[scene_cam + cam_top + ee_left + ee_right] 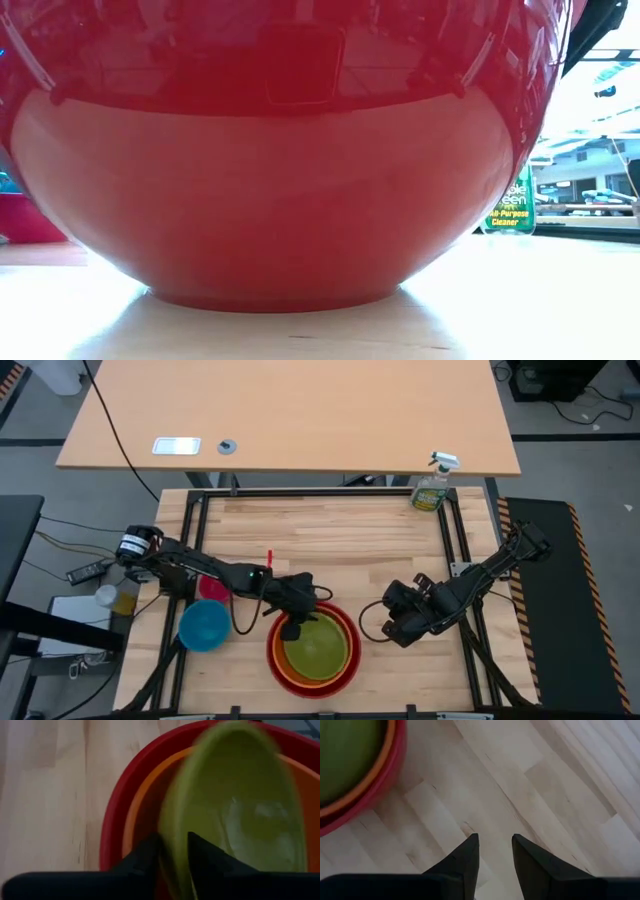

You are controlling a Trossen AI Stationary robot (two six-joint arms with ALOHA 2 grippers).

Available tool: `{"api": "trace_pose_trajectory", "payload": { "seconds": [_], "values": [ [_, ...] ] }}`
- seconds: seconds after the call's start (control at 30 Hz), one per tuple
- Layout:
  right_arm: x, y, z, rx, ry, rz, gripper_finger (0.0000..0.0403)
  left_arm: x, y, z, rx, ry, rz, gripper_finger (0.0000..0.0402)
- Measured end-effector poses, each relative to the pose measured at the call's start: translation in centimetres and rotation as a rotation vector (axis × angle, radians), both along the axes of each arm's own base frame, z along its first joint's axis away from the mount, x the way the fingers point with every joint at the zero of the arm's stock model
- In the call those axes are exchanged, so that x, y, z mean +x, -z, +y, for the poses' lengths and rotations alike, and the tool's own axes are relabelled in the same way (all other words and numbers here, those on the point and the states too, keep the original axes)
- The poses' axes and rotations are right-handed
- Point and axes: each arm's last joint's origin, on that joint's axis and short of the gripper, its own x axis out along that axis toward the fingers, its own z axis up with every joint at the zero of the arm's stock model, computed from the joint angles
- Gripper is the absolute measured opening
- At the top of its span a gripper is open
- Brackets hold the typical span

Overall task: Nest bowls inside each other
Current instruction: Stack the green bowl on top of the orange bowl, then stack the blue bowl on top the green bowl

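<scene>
The red bowl [313,672] stands at the near edge of the desk [340,535], with the orange bowl [288,665] nested in it and the yellow-green bowl [320,643] lying in the orange one. The left gripper [290,628] is at the yellow-green bowl's rim; in the left wrist view its fingers [142,862] are seen astride the rim [172,845], parted narrowly, and whether the rim is gripped or just let go cannot be told. The right gripper [396,630] hangs just beside the stack, its fingers [467,852] narrowly apart on nothing. To the left, well apart from the stack, the blue bowl [203,625] sits, with the pink bowl [212,586] just behind it. Five bowls are counted, one of each colour, and two grippers. The bowls are judged light, stiff and slippery; a pinch across the thin rim is judged the best hold. At the far edge a green spray bottle [433,488] stands.
</scene>
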Motion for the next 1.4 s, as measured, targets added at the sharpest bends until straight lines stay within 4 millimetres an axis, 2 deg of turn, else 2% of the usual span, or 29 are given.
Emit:
{"api": "trace_pose_trajectory", "payload": {
  "seconds": [0.2,0.33,0.6,0.77,0.9,1.1,1.23,1.4],
  "values": [
    [0.0,0.0,0.0,-0.015,-0.002,-0.008,0.0126,-0.2,-0.7,-0.3,0.063,0.059,-0.05,0.0198],
    [0.1,0.0,-0.1,-0.023,0.003,-0.017,0.0126,-0.8,-2.1,0.1,0.095,0.045,-0.094,0.0228],
    [0.3,-0.1,0.1,-0.012,0.008,-0.048,0.0126,-3.8,-6.5,0.6,0.222,0.059,-0.211,0.0219],
    [0.5,-0.1,0.1,-0.021,0.012,-0.077,0.0126,-7.0,-7.6,0.5,0.247,0.092,-0.107,0.0202],
    [0.6,-0.2,0.2,-0.016,0.013,-0.092,0.0126,-10.0,-7.2,0.5,0.255,0.112,0.1,0.0194],
    [0.8,-0.2,0.3,-0.023,0.013,-0.118,0.0126,-14.0,-5.2,0.3,0.308,0.134,0.485,0.0193],
    [1.0,-0.3,0.3,-0.031,-0.007,-0.139,0.0126,-15.7,-3.1,0.0,0.377,0.184,0.621,0.0193],
    [1.0,-0.3,0.3,-0.037,-0.026,-0.136,0.0126,-16.8,-0.8,-0.4,0.436,0.242,0.682,0.0193]
  ]
}}
